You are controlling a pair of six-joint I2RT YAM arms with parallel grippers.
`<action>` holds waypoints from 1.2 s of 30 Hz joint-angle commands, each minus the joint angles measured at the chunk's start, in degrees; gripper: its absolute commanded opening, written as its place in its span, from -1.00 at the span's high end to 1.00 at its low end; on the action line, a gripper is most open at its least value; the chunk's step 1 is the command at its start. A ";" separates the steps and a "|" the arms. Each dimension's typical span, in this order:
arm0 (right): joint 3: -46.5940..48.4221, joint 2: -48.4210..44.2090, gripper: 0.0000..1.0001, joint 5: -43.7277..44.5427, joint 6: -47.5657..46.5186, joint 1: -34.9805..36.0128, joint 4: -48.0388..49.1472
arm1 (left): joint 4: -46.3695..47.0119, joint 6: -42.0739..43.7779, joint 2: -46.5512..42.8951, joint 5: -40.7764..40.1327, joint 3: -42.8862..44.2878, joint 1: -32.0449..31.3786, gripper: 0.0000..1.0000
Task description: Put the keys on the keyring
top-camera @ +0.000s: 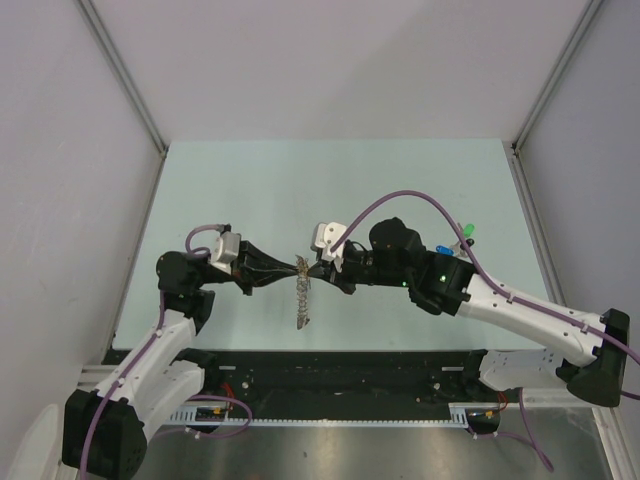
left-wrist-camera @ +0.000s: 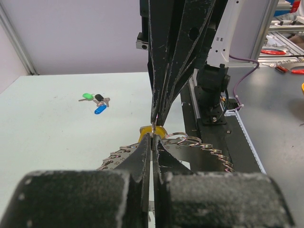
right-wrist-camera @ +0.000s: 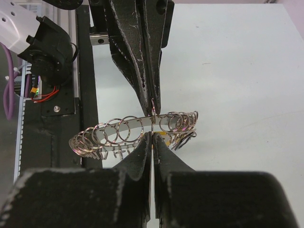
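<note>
Top view: we see the left fingers (top-camera: pixel 296 268) and right fingers (top-camera: pixel 311 268) meeting tip to tip over the middle of the worktop (top-camera: pixel 300 180). Both pairs are closed. The keyring (top-camera: pixel 300 302) hangs from that meeting point as a thin strip running toward the near edge. Loose keys (top-camera: pixel 455 240) lie well apart, near the right edge by the right arm; green and blue caps show.

Left wrist view: left fingers (left-wrist-camera: pixel 151 143) are pressed together at the bottom, with the right fingers (left-wrist-camera: pixel 157 111) coming down from above, also closed, their tips almost touching the left tips. A thin wire of the keyring (left-wrist-camera: pixel 204 148) sits right at the tips; the rest curves off behind and to both sides, a chain of small loops. Here we see a yellow cap (left-wrist-camera: pixel 145 132) just behind the tips. The loose keys (left-wrist-camera: pixel 97 102) lie far left on the worktop, and here a black cap shows too.

Right wrist view: right fingers (right-wrist-camera: pixel 150 142) are closed at the bottom, left fingers (right-wrist-camera: pixel 151 102) closed above. The keyring (right-wrist-camera: pixel 128 127) arcs sideways between the two tips, pinched from both sides. This view shows its loops most clearly. Which pair carries the weight we cannot tell.
</note>
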 commanded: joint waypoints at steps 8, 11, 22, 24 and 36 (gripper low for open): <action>2.46 -1.92 1.00 2.00 0.61 0.34 0.07 | 0.63 1.62 -1.03 -2.11 1.70 0.09 0.99; 2.46 -2.00 1.00 2.09 0.78 0.34 0.16 | 0.45 1.80 -1.12 -2.29 1.70 0.09 0.99; 2.46 -1.65 1.00 1.38 0.52 0.34 0.34 | 0.98 1.54 -0.94 -1.50 1.70 0.09 0.99; 2.46 -1.56 1.00 1.38 0.52 0.34 0.25 | 1.33 1.36 -0.94 -1.32 1.70 0.09 0.99; 2.46 -1.12 1.00 0.95 0.61 0.34 0.25 | 3.00 0.13 -0.42 -0.35 1.61 0.09 0.99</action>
